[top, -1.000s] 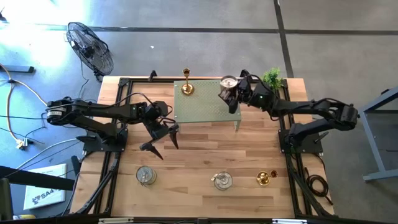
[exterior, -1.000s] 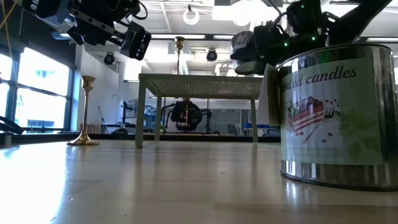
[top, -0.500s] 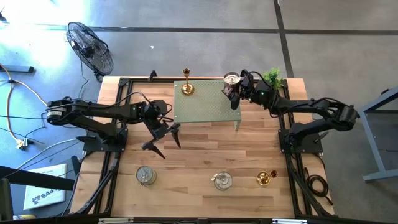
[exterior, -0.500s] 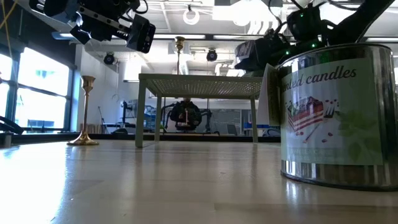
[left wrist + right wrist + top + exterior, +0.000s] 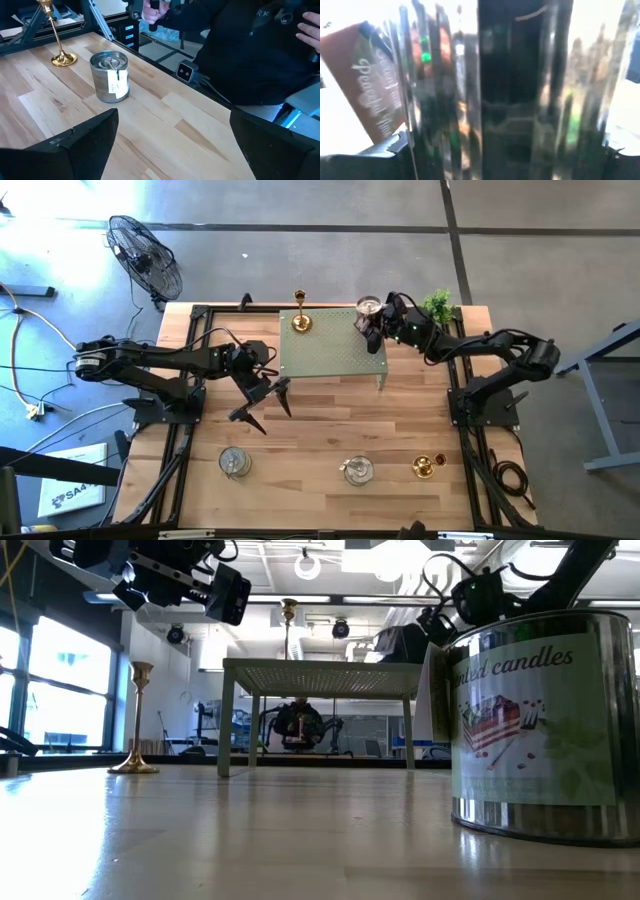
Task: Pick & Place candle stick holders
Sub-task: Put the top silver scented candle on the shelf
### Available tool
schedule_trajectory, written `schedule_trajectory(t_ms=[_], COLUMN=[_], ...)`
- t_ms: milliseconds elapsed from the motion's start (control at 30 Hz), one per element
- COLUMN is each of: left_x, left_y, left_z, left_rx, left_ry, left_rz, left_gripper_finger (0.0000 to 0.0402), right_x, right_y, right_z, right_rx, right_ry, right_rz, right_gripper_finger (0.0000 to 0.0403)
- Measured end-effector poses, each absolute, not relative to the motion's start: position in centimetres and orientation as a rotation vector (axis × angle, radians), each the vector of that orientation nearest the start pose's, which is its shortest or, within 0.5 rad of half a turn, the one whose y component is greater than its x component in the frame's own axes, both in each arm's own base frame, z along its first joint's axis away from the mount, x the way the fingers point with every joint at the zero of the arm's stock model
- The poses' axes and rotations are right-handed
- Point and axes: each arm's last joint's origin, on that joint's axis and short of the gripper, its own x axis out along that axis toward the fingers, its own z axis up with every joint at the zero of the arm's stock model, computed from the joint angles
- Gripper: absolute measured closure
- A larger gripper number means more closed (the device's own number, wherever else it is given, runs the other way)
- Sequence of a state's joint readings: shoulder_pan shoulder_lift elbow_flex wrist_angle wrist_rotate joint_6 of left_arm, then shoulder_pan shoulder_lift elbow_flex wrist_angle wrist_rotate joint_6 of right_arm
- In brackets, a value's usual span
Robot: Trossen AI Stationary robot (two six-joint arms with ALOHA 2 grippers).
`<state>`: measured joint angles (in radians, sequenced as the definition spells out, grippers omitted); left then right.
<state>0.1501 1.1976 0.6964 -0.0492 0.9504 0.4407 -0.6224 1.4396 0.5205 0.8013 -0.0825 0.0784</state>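
Note:
My right gripper (image 5: 373,322) is shut on a silvery tin candle holder (image 5: 368,307) at the far right corner of the raised green platform (image 5: 330,350). The tin fills the right wrist view (image 5: 485,100). A gold brass holder (image 5: 300,320) stands by its round base on the platform's far left part. Two more silvery tins (image 5: 235,463) (image 5: 357,470) and a brass holder (image 5: 427,467) stand near the table's front edge. My left gripper (image 5: 265,395) hangs open and empty above the table, left of the platform. My right gripper pinches the tin's side wall (image 5: 445,125) between its two fingers (image 5: 395,147), one on either side. The fingers come from the table's right, slanting down. The tin stays upright at the platform's top; whether its bottom rests there I cannot tell.
A small green potted plant (image 5: 437,305) stands just right of the platform's far corner, close to my right arm. In the left wrist view a tin (image 5: 110,77) and a brass holder (image 5: 60,45) stand near the table's edge, and a person in dark clothes (image 5: 250,55) is beyond it.
My right gripper has carried the silvery tin toward the table's far edge and down, from above the platform's right side to its far right corner. The tin has stayed upright in the hold.

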Motion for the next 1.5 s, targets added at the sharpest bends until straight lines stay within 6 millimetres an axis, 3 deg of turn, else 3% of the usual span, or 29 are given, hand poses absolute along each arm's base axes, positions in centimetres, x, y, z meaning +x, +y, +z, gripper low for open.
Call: schedule_trajectory(t_ms=[433, 633, 833, 1500], left_x=[24.1, 24.1, 24.1, 24.1], left_y=[1.3, 1.3, 1.3, 1.3], left_z=[24.0, 24.0, 24.0, 24.0], left_rx=[0.127, 0.128, 0.129, 0.129], left_ry=[0.300, 0.302, 0.303, 0.302], left_rz=[-0.842, -0.839, -0.836, -0.837], left_gripper_finger=[0.0025, 0.0025, 0.0025, 0.0025], right_x=[22.9, 22.9, 22.9, 24.1], right_y=[-16.7, -16.6, -16.6, -16.2], right_z=[18.8, 18.5, 18.4, 19.5], right_rx=[0.127, 0.127, 0.127, 0.090], right_ry=[0.087, 0.113, 0.118, 0.104], right_rz=[-0.529, -0.524, -0.524, -0.484], right_gripper_finger=[0.0062, 0.0032, 0.0028, 0.0022])
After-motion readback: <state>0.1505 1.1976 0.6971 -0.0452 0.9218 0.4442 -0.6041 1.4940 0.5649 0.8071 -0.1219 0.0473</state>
